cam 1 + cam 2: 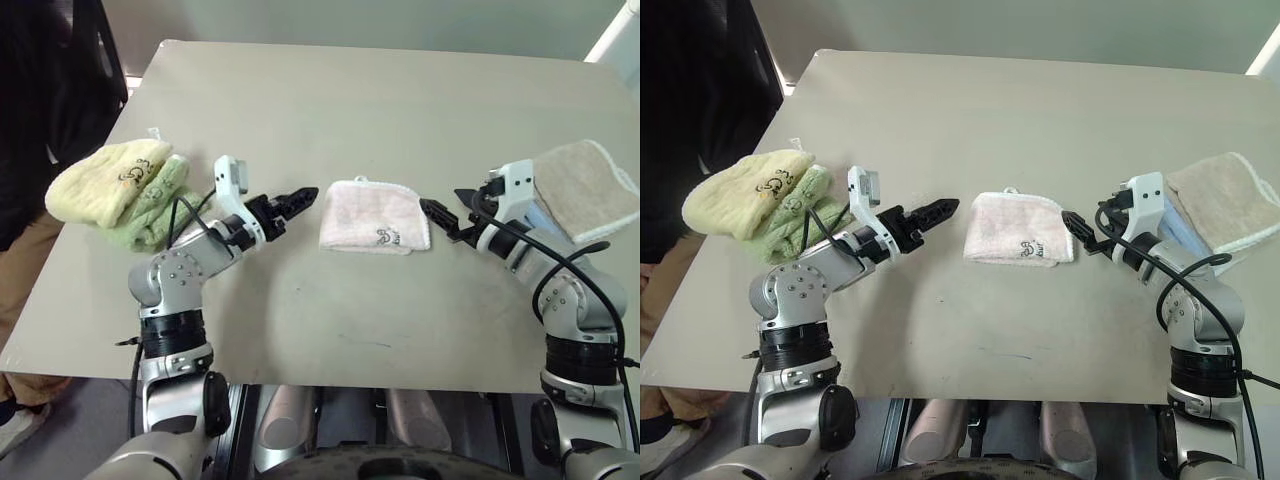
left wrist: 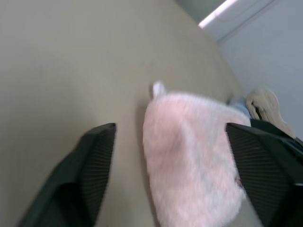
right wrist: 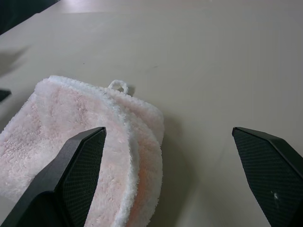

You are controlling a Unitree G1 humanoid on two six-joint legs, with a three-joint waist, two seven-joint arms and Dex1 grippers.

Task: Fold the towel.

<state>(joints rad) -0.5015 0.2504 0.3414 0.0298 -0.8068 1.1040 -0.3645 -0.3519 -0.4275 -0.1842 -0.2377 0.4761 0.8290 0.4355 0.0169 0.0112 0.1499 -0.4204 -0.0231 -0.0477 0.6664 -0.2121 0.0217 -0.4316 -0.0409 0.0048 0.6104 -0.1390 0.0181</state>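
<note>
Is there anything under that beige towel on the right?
Yes. A light blue folded cloth shows from under the beige towel at its near edge. How far it reaches beneath is covered.

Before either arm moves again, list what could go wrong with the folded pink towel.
1. The pink towel lies folded between the open left pincer and the open right pincer; a sideways swing could nudge it and loosen the fold.
2. Its layered edge bulges unevenly in the right wrist view, so the fold may relax by itself.
3. The beige towel lies close behind the right arm; pulling back could drag it.
</note>
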